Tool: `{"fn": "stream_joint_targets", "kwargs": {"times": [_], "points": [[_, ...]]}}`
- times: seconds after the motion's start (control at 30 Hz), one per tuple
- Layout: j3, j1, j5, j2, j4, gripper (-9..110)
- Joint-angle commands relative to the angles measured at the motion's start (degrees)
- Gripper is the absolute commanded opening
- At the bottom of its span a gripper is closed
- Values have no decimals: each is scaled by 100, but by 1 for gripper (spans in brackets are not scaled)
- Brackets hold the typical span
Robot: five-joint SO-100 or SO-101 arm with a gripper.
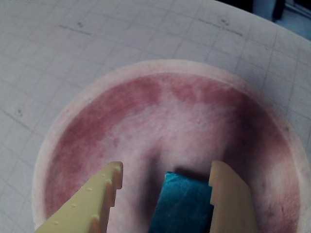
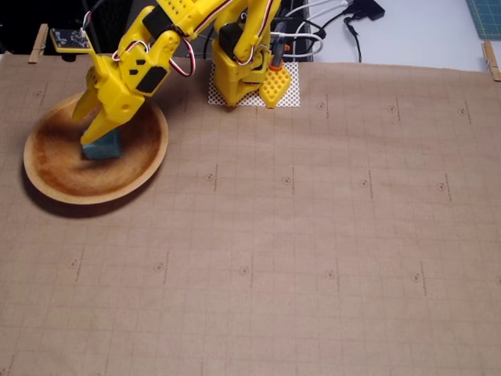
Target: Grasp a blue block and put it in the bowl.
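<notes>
The blue block (image 1: pixel 183 206) lies inside the bowl (image 1: pixel 160 68), a wide wooden dish with a pale rim and a reddish-brown inside. In the wrist view my yellow gripper (image 1: pixel 167 167) is open above it. The block sits close against the right finger, with a clear gap to the left finger. The fixed view shows the bowl (image 2: pixel 145 168) at the far left of the table. There the block (image 2: pixel 102 146) rests near the bowl's middle, just under the gripper (image 2: pixel 83 128).
Brown gridded paper (image 2: pixel 313 235) covers the table, and most of it spreads out to the right of the bowl. The arm's yellow base (image 2: pixel 250 78) stands on a white pad at the back. Cables (image 2: pixel 329 23) trail behind it.
</notes>
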Motion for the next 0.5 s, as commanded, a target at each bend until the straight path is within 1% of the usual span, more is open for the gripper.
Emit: {"fn": "stream_joint_targets", "kwargs": {"times": [0.0, 0.1, 0.47], "points": [[-422, -88, -62, 360, -88, 20], [-422, -325, -70, 650, -88, 20], [-413, -1723, -62, 1881, -79, 20]]}}
